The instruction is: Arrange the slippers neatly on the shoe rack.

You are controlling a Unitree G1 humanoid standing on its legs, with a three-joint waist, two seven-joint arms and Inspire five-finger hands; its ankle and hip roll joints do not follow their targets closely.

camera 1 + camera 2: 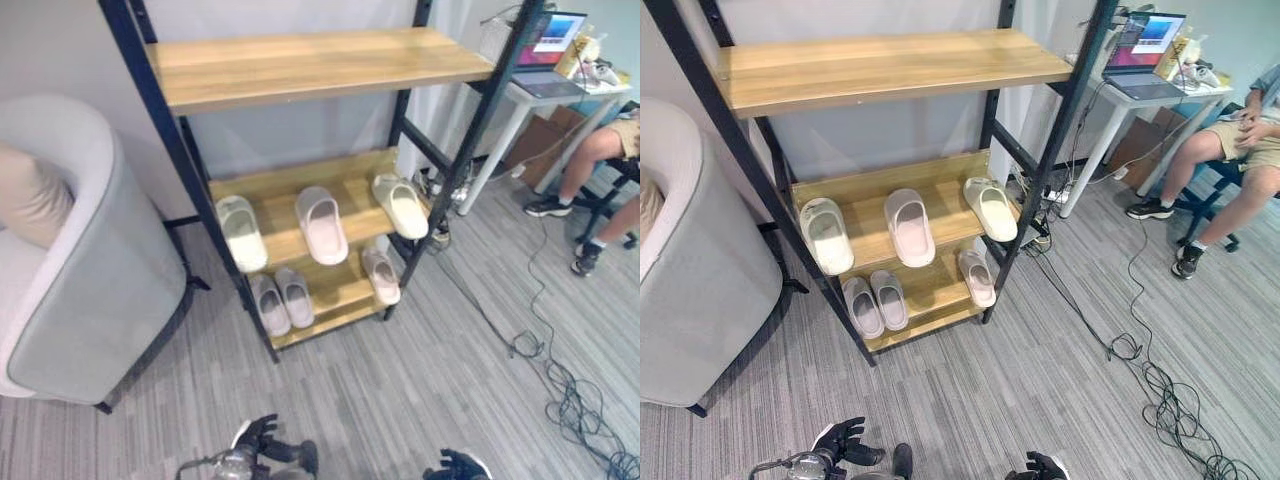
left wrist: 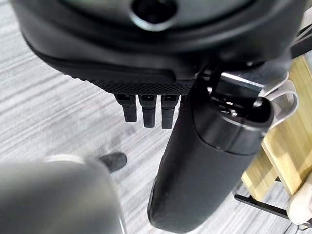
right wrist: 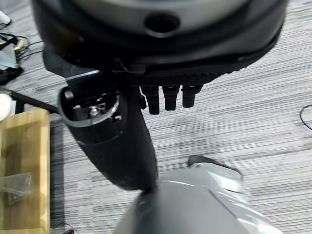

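L hand and R hand well above floor, fingers relaxed, empty; slippers on shoe rack, well apart.

The shoe rack has pale matt wood shelves on a black metal frame. The slippers look smooth, soft foam. The floor is grey striped carpet.

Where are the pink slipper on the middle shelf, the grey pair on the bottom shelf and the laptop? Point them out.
pink slipper (image 1: pixel 322 222), left eye view, on its strap.
grey pair (image 1: pixel 281 299), left eye view, between the two soles.
laptop (image 1: pixel 1148 36), right eye view, on its screen.
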